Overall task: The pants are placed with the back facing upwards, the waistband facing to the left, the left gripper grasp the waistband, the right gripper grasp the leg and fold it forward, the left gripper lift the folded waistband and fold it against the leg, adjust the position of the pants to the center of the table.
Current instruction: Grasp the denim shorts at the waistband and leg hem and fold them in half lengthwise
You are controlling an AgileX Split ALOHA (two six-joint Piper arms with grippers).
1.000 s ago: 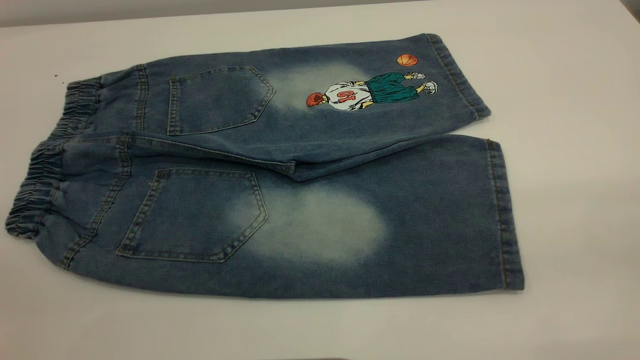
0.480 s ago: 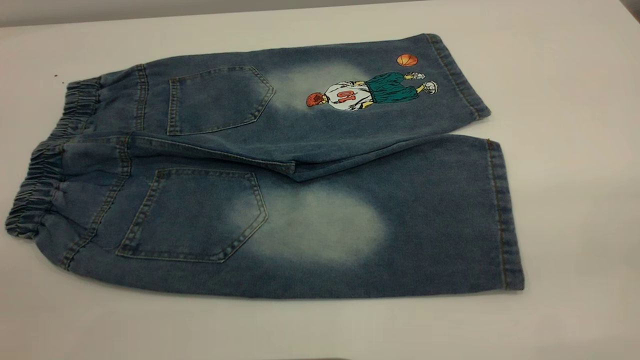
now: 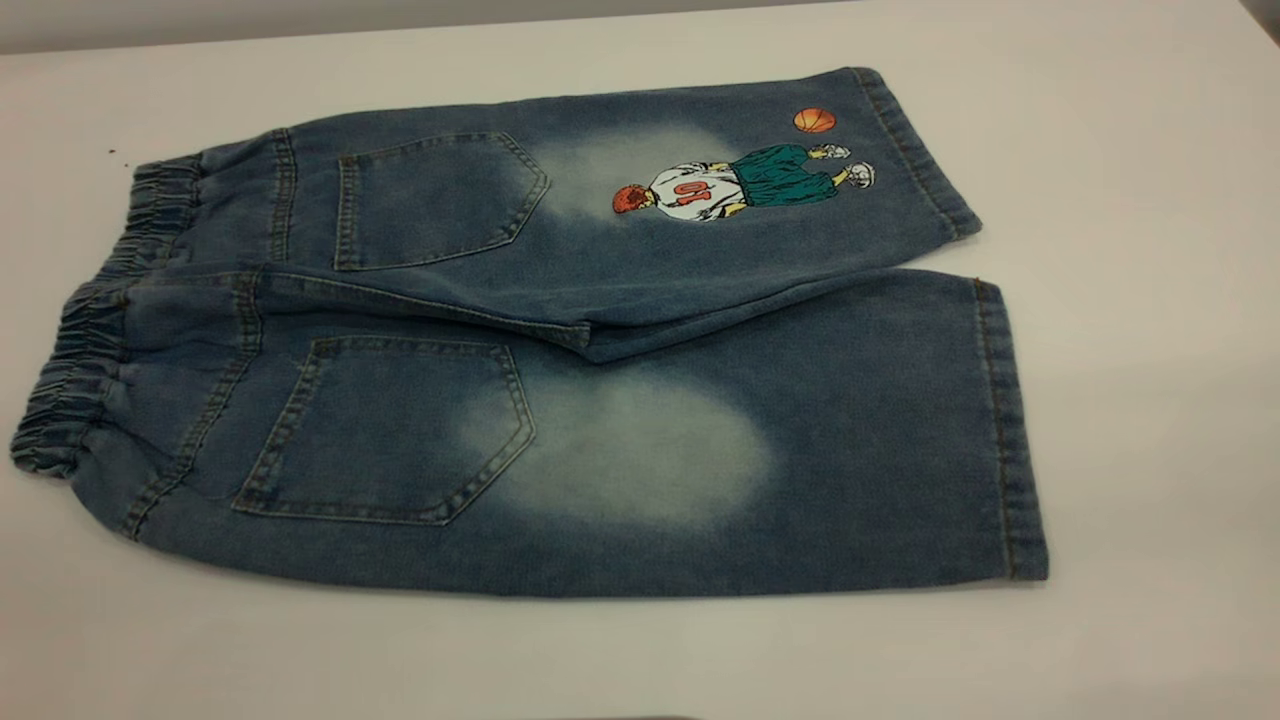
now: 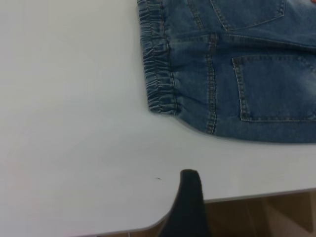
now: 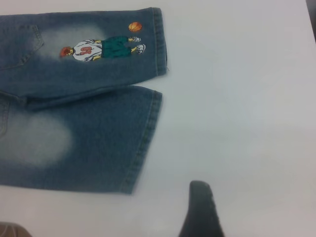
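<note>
- Lay flat, back side up, on the white table (image 3: 1150, 400): short, wide-legged blue denim pants (image 3: 640, 330), unfolded, spread across most of the exterior view.
- Pointed to the left: gathered, ruffled elastic waistband (image 3: 75, 370), wrinkled, its near end just beside the table's bare surface.
- Showed two stitched back pockets, one on each half, and a pale faded patch on each leg.
- Spread nearest the camera: the plain leg (image 3: 800, 450), flat stitched hem to the right.
- Lay behind it, slightly overlapping at the crotch seam: the printed leg, bearing a basketball-player cartoon print (image 3: 740, 182) with an orange ball near the hem.
- Hovered over the table's near edge, apart from the waistband: the left gripper (image 4: 190, 205), only one dark fingertip visible; open or closed, could not be told.
- Hovered over bare table, apart from the leg hems: the right gripper (image 5: 201, 210), likewise one dark tip visible; grip state could not be told.
</note>
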